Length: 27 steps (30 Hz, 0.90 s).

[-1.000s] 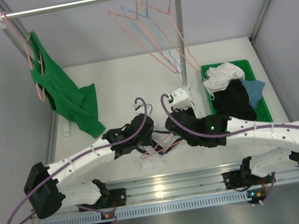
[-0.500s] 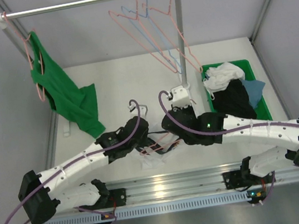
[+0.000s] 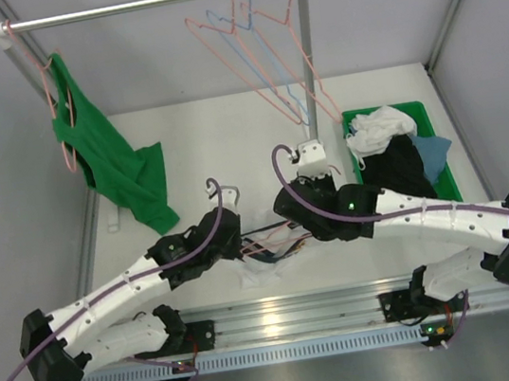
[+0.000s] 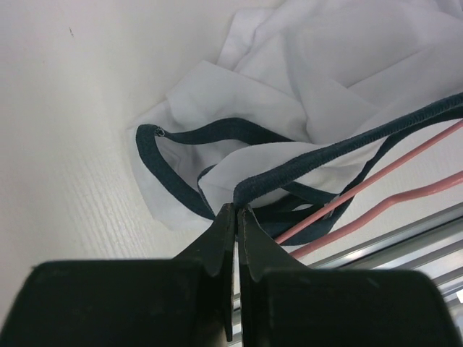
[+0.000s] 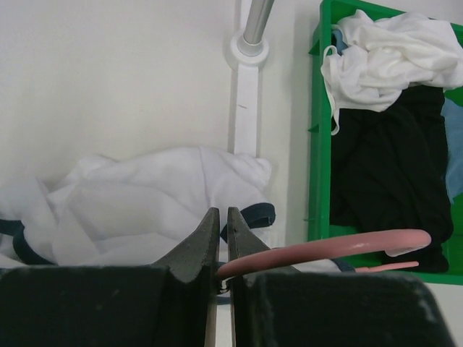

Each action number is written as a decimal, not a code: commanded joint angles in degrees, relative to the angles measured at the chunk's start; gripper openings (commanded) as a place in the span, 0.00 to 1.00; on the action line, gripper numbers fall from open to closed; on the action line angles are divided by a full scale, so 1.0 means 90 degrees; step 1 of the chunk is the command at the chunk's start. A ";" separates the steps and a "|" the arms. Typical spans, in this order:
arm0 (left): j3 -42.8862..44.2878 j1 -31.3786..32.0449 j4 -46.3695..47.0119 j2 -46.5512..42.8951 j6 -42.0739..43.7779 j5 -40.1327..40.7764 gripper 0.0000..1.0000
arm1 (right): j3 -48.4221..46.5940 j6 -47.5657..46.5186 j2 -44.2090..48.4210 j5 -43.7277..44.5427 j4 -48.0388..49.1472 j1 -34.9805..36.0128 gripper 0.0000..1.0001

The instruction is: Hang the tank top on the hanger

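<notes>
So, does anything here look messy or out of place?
The green top hangs lopsided, one side sagging low. The tank top lies crumpled in a heap on the table, with the hanger held over it.

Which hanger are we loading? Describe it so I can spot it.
Above the table, in front of the rail's post, a pink wire hanger is held over the white tank top, pinched in the right gripper. Its lookalikes all hang on the rail.

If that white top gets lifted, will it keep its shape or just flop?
Probably flops: the tank top lies crumpled in soft folds. Likely light, since the left gripper pinches only its trim. It may snag the hanger.
</notes>
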<state>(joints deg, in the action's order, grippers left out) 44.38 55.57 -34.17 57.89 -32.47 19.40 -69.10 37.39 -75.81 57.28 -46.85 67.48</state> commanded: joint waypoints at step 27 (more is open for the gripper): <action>0.1425 0.0007 -0.0705 0.0071 0.0424 -0.0515 0.00 | -0.0291 0.0504 0.0064 0.0179 -0.0420 -0.0379 0.00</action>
<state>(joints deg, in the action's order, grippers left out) 53.23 55.57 -40.69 56.55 -30.35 15.88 -69.12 41.19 -75.81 57.95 -50.65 64.69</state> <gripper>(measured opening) 0.023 0.044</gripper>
